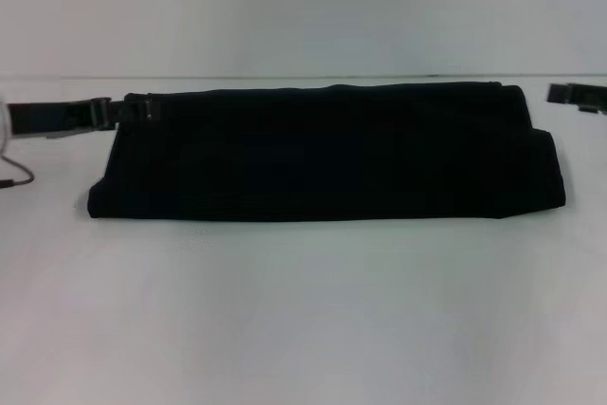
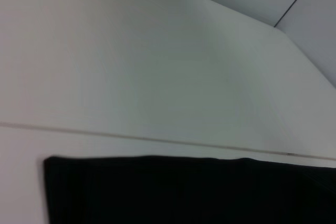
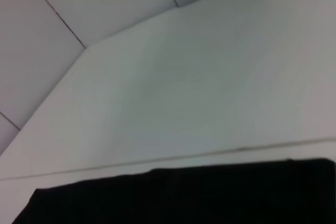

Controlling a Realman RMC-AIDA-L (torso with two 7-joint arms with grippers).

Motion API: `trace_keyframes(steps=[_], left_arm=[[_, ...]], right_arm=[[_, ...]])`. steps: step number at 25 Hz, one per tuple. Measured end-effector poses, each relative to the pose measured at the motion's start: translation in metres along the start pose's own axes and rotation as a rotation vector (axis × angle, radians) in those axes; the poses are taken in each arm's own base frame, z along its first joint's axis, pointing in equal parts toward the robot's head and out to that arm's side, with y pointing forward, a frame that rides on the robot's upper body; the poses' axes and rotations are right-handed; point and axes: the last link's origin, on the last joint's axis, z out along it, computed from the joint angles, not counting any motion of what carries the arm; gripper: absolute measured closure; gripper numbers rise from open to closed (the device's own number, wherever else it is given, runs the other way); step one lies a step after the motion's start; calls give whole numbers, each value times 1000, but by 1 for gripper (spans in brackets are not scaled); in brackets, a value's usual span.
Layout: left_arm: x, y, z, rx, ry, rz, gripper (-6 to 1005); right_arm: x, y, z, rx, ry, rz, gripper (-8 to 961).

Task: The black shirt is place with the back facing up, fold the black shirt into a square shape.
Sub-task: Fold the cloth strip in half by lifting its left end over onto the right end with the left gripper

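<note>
The black shirt [image 1: 322, 154] lies on the white table [image 1: 303, 310] as a long, folded band running left to right. Its top edge is close to the table's far edge. My left gripper [image 1: 128, 111] is at the shirt's far left corner and hovers above the cloth there. My right gripper [image 1: 569, 94] is just beyond the shirt's far right corner, with a small gap to the cloth. The shirt's edge shows in the left wrist view [image 2: 184, 192] and in the right wrist view [image 3: 184, 198].
The table's far edge [image 1: 303, 78] meets a pale wall just behind the shirt. A thin dark cable [image 1: 17, 175] hangs by my left arm at the left edge. Bare white tabletop stretches in front of the shirt.
</note>
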Motion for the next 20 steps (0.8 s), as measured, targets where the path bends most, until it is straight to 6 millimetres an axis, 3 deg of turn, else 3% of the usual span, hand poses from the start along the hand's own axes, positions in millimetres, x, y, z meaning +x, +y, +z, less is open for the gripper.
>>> trace_keyframes(steps=[2,11,20], left_arm=[[-5,-7,-6,16,5,-41,70],[-29,-30,-20,77,-14,-165,72],[-45,-30,-10,94,-88,-146,74]], right_arm=[[4,-4,-6,0,10,13,176],[16,-9,-12,8,63,-5,176],[18,-10,-9,27,56,-2,176]])
